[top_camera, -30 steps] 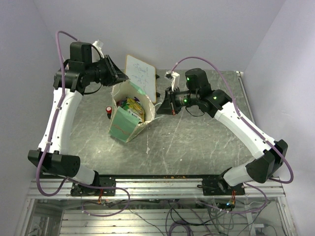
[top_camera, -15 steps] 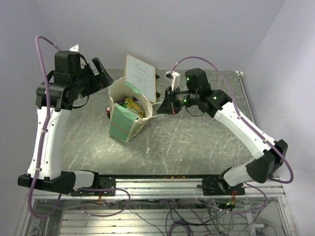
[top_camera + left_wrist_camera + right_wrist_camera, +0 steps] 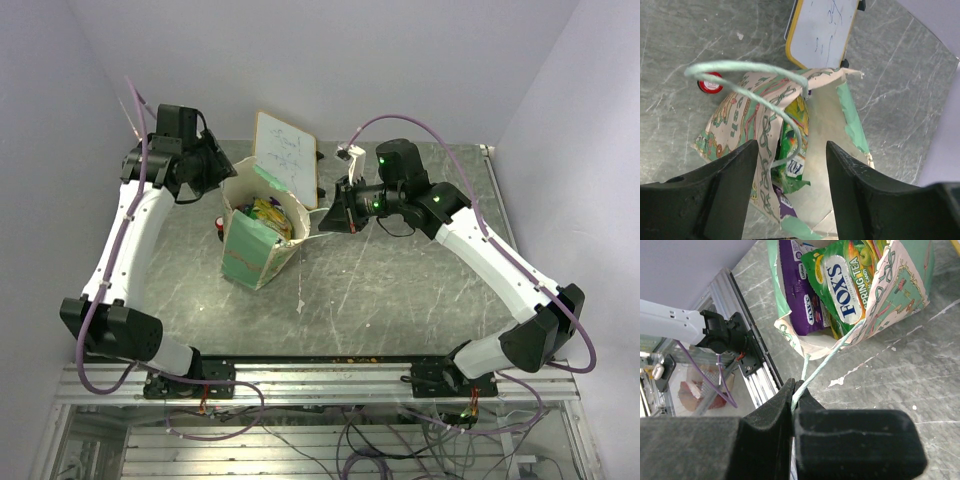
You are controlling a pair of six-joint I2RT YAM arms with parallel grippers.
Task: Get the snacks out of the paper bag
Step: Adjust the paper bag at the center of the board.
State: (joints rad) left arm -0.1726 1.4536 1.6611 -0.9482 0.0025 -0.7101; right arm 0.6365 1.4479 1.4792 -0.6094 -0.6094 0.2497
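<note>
A: Contents?
B: Paper bag [image 3: 740,120] lies open on the table [image 3: 900,100], snacks [image 3: 801,120] inside. One string handle [image 3: 740,67] is pinched in the right gripper.
A: Surroundings?
B: Whiteboard [image 3: 822,30] at the bag's far edge, red-capped cylinder [image 3: 710,84] beside it. Left gripper [image 3: 792,150] spread wide.

Both arms are the same build. Left arm [image 3: 128,250] and right arm [image 3: 492,258] have white rounded link shells with black joint housings at base, elbow and wrist. Purple cable [image 3: 79,365] loops off the left one at lower left of the top view, and another purple cable [image 3: 405,118] arches at upper centre. Green LEDs [image 3: 381,160] are lit on the right arm's black housings. Left gripper [image 3: 792,155] has matte black moulded fingers [image 3: 725,195] with rounded tips. Right gripper [image 3: 793,390] is black, blocky and flat-faced.
</note>
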